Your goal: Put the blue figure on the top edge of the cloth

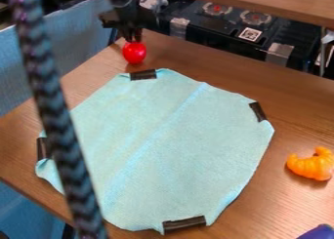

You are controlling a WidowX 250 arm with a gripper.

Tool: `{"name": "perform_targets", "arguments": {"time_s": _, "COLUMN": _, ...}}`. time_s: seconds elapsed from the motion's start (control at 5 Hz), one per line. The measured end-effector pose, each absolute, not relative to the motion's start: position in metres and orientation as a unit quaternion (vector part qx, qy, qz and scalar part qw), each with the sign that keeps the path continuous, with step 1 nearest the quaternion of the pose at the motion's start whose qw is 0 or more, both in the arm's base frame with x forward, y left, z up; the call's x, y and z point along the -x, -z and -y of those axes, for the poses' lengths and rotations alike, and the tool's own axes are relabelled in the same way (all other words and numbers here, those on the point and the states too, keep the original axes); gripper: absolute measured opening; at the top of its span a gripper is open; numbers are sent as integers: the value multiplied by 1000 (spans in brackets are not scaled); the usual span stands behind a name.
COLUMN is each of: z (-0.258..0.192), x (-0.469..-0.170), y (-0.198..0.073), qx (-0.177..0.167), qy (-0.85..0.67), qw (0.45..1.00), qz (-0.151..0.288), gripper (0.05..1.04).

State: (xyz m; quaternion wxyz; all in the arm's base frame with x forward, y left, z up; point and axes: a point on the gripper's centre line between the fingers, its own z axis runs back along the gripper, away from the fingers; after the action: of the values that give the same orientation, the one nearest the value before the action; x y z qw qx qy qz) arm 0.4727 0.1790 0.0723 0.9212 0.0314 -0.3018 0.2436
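In the camera view, a black gripper [133, 37] hangs at the upper left of the frame, directly above a red ball [134, 52] on the far side of a pale blue cloth [176, 140]. It is drawn narrow; whether it is clasping the ball cannot be told. What appears to be the blue figure [318, 232] sits in the lower right corner, cut off by the frame, with an orange figure [313, 164] above it.

The step in hand is likely picking up the blue figure. A good approach would begin clear of the ball, cross high over the cloth, pass wide of the orange figure, then drop straight down over the blue one's middle and close gently. The figure should later be set down softly by the top strip of tape [143, 74], since dragging could ruck the fabric.
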Motion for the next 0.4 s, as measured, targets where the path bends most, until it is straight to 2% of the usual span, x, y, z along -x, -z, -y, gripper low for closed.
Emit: {"name": "perform_targets", "arguments": {"time_s": 0.4, "z": -179, "x": -472, "y": -72, "qx": -32, "qy": -241, "qw": 923, "qz": 299, "gripper": 690}}
